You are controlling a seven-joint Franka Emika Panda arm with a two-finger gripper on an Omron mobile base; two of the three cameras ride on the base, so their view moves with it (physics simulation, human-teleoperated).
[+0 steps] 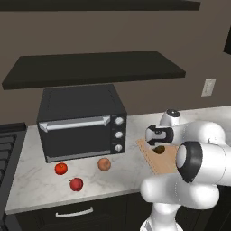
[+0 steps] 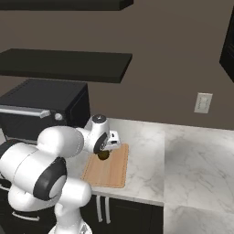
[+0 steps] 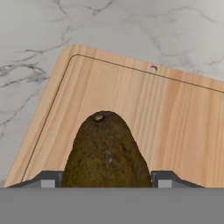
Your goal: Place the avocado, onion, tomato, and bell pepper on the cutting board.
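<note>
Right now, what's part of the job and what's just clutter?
Job: avocado in the claw on the board; onion, tomato, pepper on the counter.
Clutter: toaster oven, wall outlet, shelf.

The brown-green avocado point(image 3: 106, 151) rests on the wooden cutting board point(image 3: 175, 118). The onion point(image 1: 104, 164), tomato point(image 1: 61, 168) and bell pepper point(image 1: 76, 184) sit on the counter.

Avocado point(image 3: 105, 151) on cutting board point(image 3: 183, 127), right of oven point(image 1: 81, 122).
</note>
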